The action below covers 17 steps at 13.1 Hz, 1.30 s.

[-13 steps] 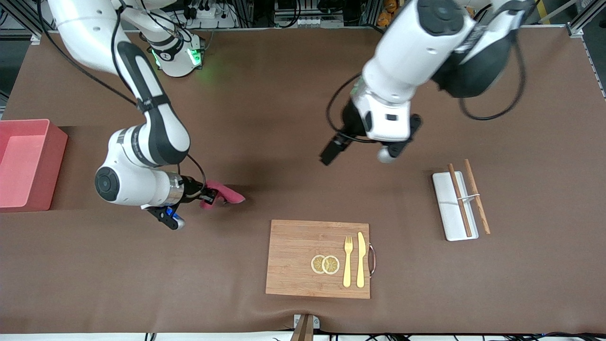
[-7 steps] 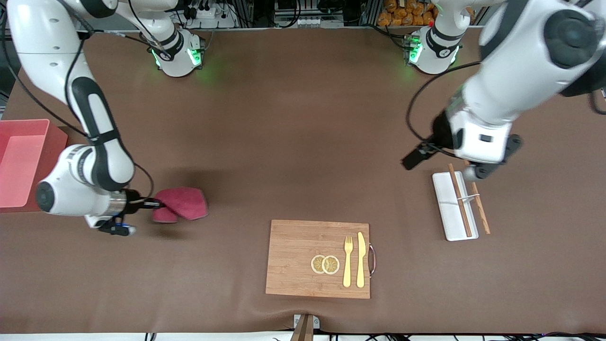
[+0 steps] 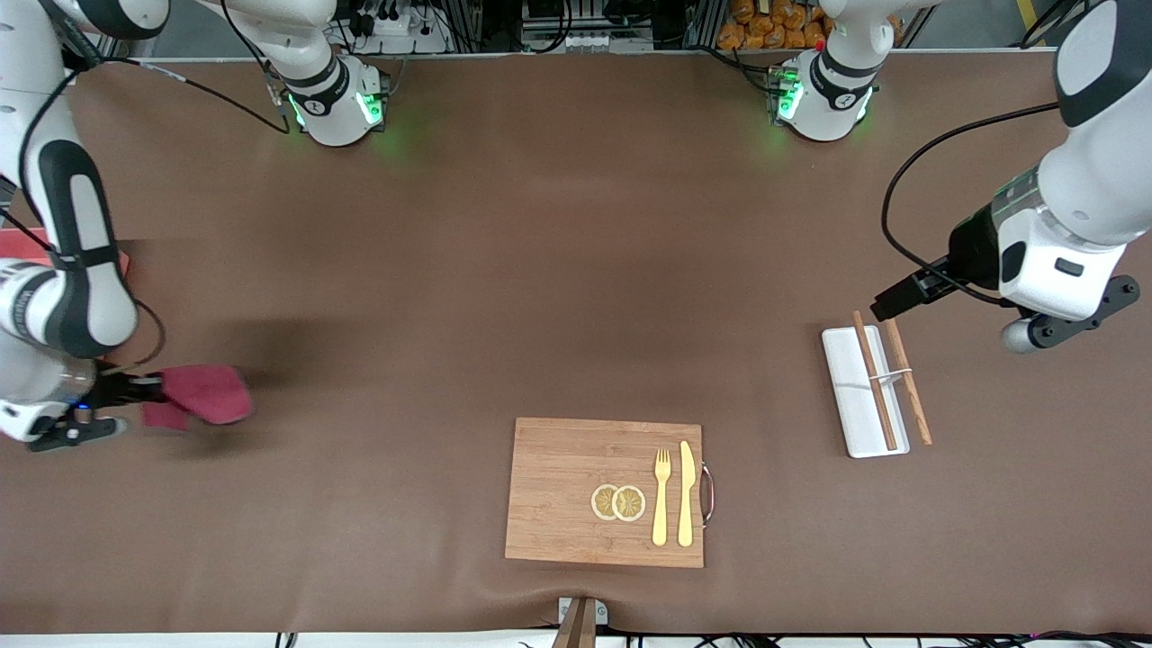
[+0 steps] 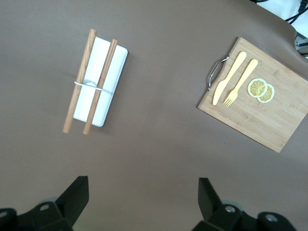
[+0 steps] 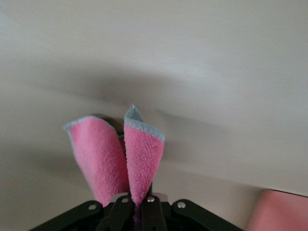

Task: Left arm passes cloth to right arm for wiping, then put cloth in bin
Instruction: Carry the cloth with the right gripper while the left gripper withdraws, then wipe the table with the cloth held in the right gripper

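Your right gripper (image 3: pixel 135 390) is clamped on the cloth (image 3: pixel 205 393), which hangs over bare table. The bin (image 3: pixel 121 261) (only a corner shows) lies just beside it, to your right, so carry that way. Your left gripper (image 4: pixel 143 202) waits wide and empty near the tray (image 3: pixel 855 393).

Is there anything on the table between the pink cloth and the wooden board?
No. In the front view only bare brown table lies between the cloth, pinched in the right claw, and the wooden board.
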Motion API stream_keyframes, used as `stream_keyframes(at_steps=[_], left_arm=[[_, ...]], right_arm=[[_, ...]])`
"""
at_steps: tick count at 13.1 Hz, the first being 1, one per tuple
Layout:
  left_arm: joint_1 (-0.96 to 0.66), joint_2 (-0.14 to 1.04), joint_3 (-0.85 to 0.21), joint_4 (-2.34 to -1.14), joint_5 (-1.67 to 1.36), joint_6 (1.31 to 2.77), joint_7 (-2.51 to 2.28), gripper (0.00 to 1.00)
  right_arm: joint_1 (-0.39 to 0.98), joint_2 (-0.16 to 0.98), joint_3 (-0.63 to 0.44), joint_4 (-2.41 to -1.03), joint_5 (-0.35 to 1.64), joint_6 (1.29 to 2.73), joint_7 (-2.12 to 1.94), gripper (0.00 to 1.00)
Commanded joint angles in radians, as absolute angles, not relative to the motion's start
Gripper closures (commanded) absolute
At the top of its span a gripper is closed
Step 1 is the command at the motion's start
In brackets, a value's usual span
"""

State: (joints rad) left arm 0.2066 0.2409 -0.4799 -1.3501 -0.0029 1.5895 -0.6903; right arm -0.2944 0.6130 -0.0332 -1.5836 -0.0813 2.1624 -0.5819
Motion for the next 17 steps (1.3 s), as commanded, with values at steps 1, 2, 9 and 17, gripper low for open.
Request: stream_keyframes(at_steps=[1,2,9,17], left_arm=[[0.218,0.192,-0.486,-1.391,0.041,1.588,-0.640,0.00],[0.216,0.184,-0.486,-1.391,0.066,1.588,-0.615,0.00],[0.043,0.095,-0.246,-1.451,0.078,1.559,-0.432,0.00],[0.011,0.063,-0.147,-1.477,0.041,1.554,-0.311,0.00]], right_arm=[[-0.324,0.606,-0.014,-1.496,-0.254,2.148,-0.679,1.00],[-0.318,0.607,-0.012,-1.502,-0.256,2.148,-0.666,1.00],[-0.111,0.624,-0.003,-1.624,-0.129,2.161,-0.261,1.00],[0.216,0.609,-0.002,-1.677,0.101,2.149,0.252,1.00]])
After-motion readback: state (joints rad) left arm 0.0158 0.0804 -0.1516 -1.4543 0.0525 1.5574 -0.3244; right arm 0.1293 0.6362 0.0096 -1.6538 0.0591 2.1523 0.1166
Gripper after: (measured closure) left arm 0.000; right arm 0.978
